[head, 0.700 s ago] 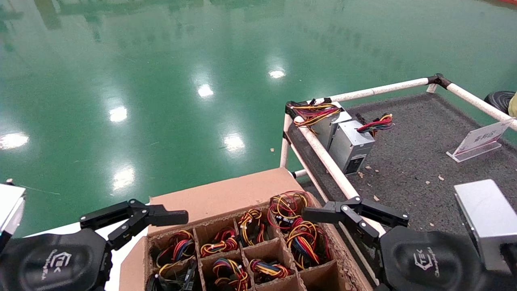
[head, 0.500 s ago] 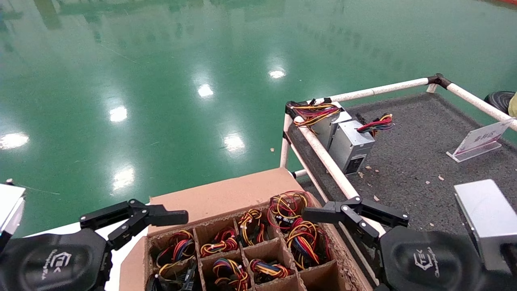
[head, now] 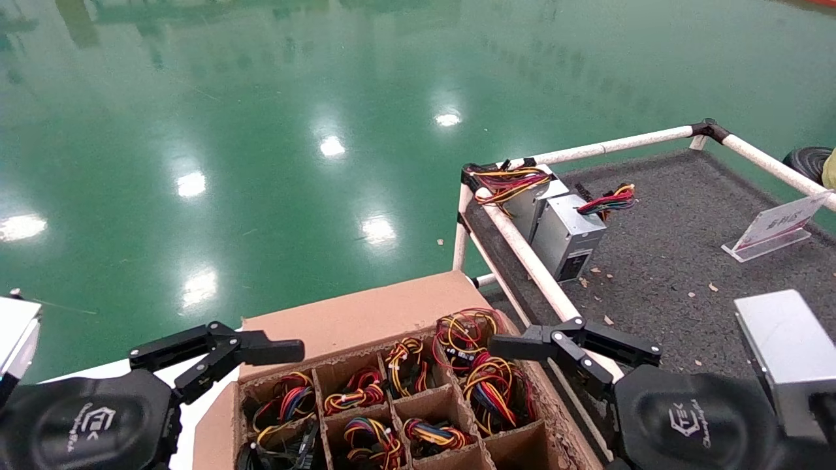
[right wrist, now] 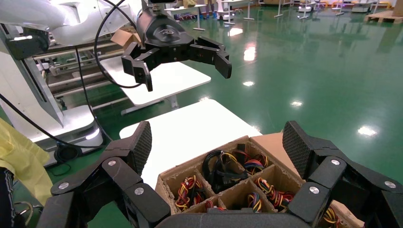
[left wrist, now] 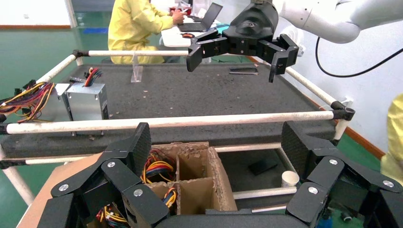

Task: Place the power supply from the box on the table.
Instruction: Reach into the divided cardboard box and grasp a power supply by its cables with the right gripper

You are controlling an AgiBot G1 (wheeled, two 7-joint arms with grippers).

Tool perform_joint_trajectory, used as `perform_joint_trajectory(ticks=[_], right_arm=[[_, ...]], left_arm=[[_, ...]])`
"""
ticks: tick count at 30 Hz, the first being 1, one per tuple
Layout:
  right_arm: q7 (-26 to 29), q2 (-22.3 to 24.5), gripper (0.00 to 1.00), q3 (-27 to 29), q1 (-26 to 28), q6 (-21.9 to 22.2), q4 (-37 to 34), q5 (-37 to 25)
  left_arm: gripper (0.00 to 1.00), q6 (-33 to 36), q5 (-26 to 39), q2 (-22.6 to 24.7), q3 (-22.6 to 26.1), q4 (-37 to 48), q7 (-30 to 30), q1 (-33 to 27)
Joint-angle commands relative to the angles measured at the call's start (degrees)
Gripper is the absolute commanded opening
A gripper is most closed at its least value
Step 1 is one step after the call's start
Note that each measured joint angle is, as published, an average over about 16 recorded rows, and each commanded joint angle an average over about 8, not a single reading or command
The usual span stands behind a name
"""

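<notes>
Cardboard is filling the lower middle of the head view, where the box [head: 366,385] is sitting with its grid of cells stuffed with red, yellow and black wire bundles; the largest loose bundle, belonging to the power supply [head: 480,365], is rising from the cells nearest the white pipe rail [head: 535,267], with the metal body hidden below it. The left gripper [head: 215,352] is hovering over the box's left edge with its fingers spread apart and holding nothing, and the right gripper [head: 575,349] is hanging just beside that big bundle, also spread and empty. To the right the dark surface [head: 679,222] is carrying 2 silver bricks [head: 555,225] with tight wire bundles near its far left corner and a small sign stand [head: 774,228]. In the left wrist view the left gripper's own fingers [left wrist: 128,161] are framing the cardboard cells [left wrist: 190,175] below, while the right gripper [left wrist: 242,45] is showing farther off above the surface [left wrist: 199,95], fingers wide. In the right wrist view the right gripper's fingers [right wrist: 133,152] are standing wide over the box [right wrist: 228,185], and the left gripper [right wrist: 178,54] is hanging open beyond it. The brick is probably heavy, stiff and smooth-sided, while its wires are floppy and likely to snag on the cell walls, so taking hold across the metal casing, not the wires, seems wiser.
</notes>
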Motion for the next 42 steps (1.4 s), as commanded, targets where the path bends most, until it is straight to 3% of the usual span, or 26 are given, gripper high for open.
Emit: perform_joint_trajectory(ticks=[1,42], right_arm=[[0.00,0.00,1.00,0.00,0.00,0.00,0.00,0.00],[0.00,0.00,1.00,0.00,0.00,0.00,0.00,0.00]], left_arm=[[0.00,0.00,0.00,0.00,0.00,0.00,0.00,0.00],[0.00,0.00,0.00,0.00,0.00,0.00,0.00,0.00]])
